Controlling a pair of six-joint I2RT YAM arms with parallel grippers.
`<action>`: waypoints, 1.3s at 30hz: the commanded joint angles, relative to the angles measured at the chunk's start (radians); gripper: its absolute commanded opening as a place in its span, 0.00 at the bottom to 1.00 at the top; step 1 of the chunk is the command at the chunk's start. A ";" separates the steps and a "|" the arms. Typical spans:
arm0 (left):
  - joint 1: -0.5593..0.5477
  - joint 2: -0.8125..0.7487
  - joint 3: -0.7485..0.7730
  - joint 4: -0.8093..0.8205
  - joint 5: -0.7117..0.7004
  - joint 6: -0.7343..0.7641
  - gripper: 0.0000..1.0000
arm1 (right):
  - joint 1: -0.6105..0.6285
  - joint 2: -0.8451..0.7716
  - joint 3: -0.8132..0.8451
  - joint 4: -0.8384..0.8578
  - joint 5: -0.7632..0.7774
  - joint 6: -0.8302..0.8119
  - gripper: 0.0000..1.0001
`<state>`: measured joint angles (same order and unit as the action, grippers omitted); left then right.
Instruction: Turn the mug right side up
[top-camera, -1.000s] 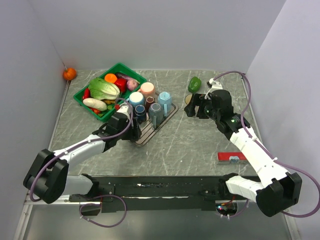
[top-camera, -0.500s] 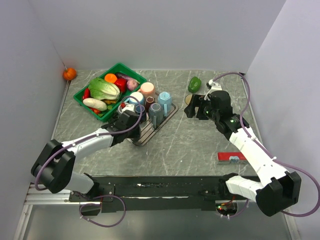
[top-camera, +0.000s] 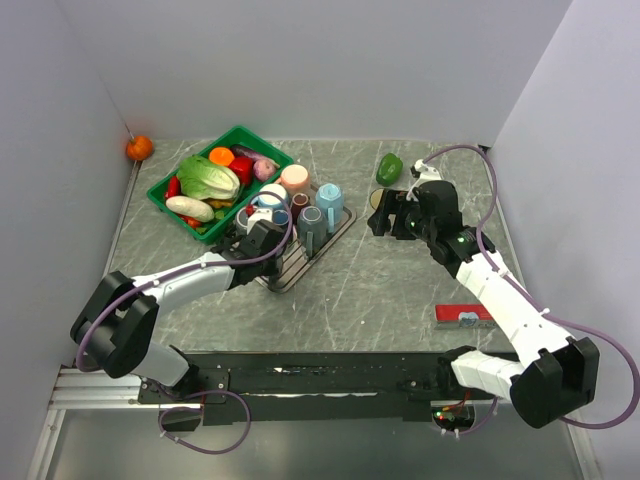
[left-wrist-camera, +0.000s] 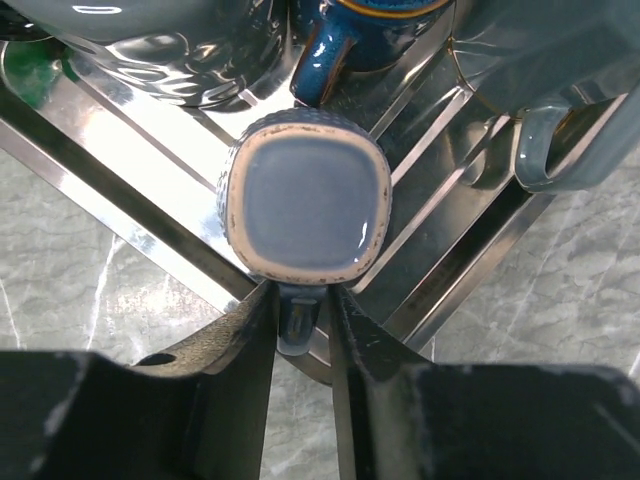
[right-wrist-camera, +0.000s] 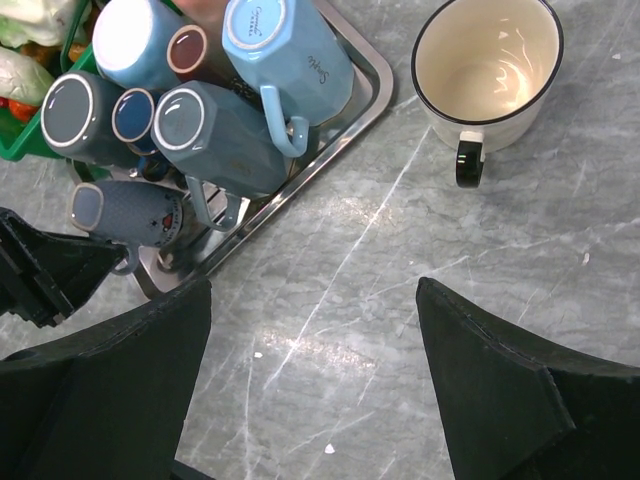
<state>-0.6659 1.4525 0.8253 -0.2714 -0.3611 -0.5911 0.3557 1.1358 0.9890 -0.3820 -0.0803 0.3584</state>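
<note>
A blue-grey speckled mug stands upside down at the near corner of the metal tray, its square base facing my left wrist camera. It also shows in the right wrist view. My left gripper is closing on the mug's handle, one finger on each side; in the top view the left gripper is at the tray's near corner. My right gripper is wide open and empty above bare table, seen in the top view right of the tray.
Several other mugs stand upside down in the tray. A cream mug with a black rim stands upright on the table. A green basket of vegetables, a green pepper, an orange fruit and a red box lie around.
My left arm has turned a little at the tray's near corner and the gripper has come in around the speckled mug's handle. The right arm has barely moved.
</note>
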 joint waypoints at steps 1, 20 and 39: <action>-0.006 -0.010 0.041 -0.005 -0.048 -0.026 0.32 | 0.002 -0.004 -0.003 0.023 0.002 -0.006 0.89; -0.008 -0.058 0.040 -0.015 -0.070 -0.050 0.01 | 0.003 -0.007 -0.001 0.020 -0.015 -0.001 0.88; -0.018 -0.694 0.025 0.441 0.423 -0.176 0.01 | 0.132 -0.219 -0.188 0.619 -0.515 0.347 0.94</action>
<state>-0.6796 0.8223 0.8501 -0.1207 -0.1143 -0.6807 0.4324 0.9497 0.8227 -0.0383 -0.4877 0.5751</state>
